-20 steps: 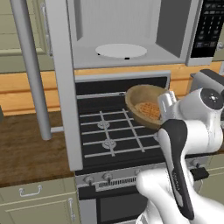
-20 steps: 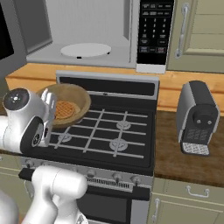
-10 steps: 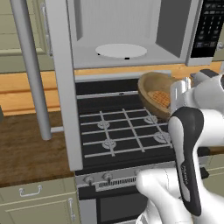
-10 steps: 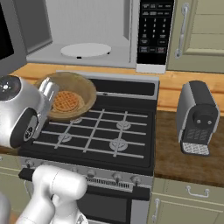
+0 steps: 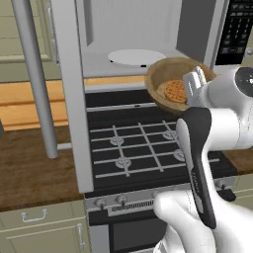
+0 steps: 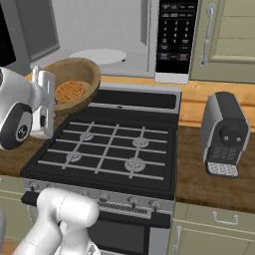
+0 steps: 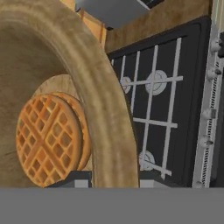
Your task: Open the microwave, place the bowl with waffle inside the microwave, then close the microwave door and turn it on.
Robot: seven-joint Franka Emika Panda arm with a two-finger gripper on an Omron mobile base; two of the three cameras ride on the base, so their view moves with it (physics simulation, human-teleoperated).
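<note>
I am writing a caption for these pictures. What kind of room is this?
A home kitchen, rendered. A gas stove sits between wooden counters, an open microwave hangs above it, and beige cabinets line the wall.

A glossy white, rounded arm [image 5: 222,123] with dark joint bands and small light grey fingers [image 7: 72,178].

1. The arm covers the near right rim of the bowl [image 5: 170,79] in the left base view.
2. The microwave door [image 5: 69,94] runs off the top edge there.
3. The keypad [image 6: 176,35] labels are too small to read.
4. In the hand view the bowl's left part is cut off, and the gripper [image 7: 109,178] fingertips barely show.
</note>
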